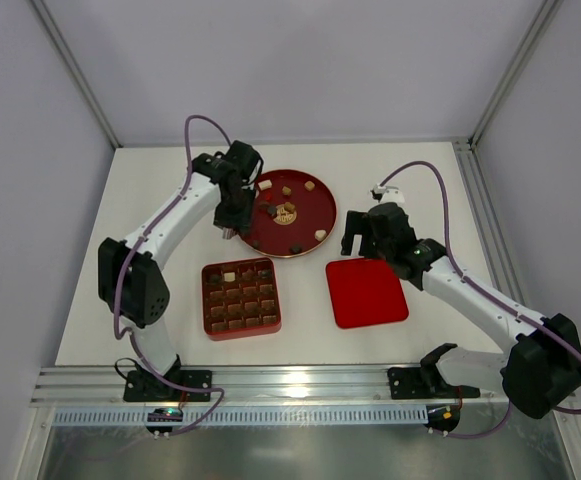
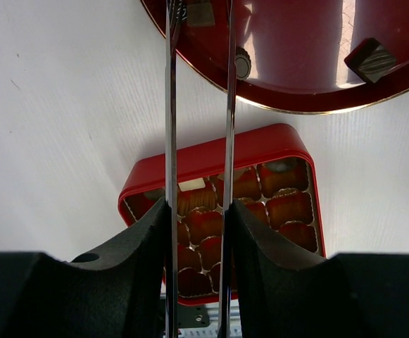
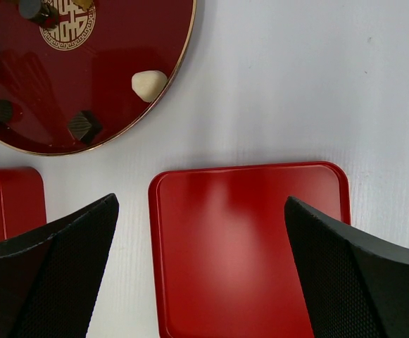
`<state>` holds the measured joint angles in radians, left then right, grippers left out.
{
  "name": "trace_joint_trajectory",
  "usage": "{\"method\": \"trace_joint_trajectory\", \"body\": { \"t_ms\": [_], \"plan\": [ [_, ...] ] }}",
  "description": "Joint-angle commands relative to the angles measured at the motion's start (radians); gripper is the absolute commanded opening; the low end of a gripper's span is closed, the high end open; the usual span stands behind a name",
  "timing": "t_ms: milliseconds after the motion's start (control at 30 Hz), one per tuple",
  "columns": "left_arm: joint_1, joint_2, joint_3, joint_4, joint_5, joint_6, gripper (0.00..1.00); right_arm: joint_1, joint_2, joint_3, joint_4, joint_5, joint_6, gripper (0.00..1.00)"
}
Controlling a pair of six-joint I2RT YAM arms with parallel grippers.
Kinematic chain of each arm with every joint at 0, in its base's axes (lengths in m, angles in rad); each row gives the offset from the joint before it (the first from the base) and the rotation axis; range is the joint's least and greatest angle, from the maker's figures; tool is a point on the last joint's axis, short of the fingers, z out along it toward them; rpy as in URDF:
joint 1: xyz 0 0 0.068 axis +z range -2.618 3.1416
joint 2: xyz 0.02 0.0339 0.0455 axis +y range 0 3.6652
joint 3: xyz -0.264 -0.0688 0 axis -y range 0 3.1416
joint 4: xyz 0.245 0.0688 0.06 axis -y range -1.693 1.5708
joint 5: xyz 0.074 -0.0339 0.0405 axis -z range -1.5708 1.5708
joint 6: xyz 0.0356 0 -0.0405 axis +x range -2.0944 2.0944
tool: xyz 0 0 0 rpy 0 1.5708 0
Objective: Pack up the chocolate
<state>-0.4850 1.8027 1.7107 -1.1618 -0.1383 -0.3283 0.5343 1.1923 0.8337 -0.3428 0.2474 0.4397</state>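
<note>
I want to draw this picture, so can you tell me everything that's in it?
chocolate: about eight on the plate, brown, tan, cream; at least one in the tray
plate: one, red, round, far middle
tray: one, red, gridded, left of the lid
lid: one, red, flat, front right
table: one, white, under everything
arms: two, white and black, near edge
left pincer: one, black, open, over the plate's edge
right pincer: one, black, open, over the lid
</note>
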Motion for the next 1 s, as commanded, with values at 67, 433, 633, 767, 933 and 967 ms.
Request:
{"method": "trace_joint_trajectory", "body": {
  "t_ms": [67,433,633,767,933,967],
  "plan": [
    [0.000,-0.068,-0.014,0.022,-0.012,0.011,0.39,-0.003,-0.002,-0.001,0.044,-0.005,-0.007,1.00],
    [0.000,-0.077,-0.043,0.021,0.005,0.008,0.39,-0.005,-0.010,-0.010,0.044,-0.007,0.001,1.00],
    [-0.001,-0.083,-0.056,0.027,0.022,0.006,0.39,-0.003,-0.013,-0.015,0.045,-0.005,0.002,1.00],
    [-0.001,-0.082,-0.066,0.028,0.029,0.006,0.38,-0.004,-0.011,-0.016,0.048,-0.005,0.004,1.00],
    [-0.001,-0.082,-0.072,0.028,0.035,0.005,0.38,-0.003,-0.013,-0.021,0.050,-0.007,0.007,1.00],
    [-0.001,-0.083,-0.072,0.028,0.036,0.003,0.38,-0.005,-0.011,-0.021,0.048,-0.007,0.007,1.00]
  ]
}}
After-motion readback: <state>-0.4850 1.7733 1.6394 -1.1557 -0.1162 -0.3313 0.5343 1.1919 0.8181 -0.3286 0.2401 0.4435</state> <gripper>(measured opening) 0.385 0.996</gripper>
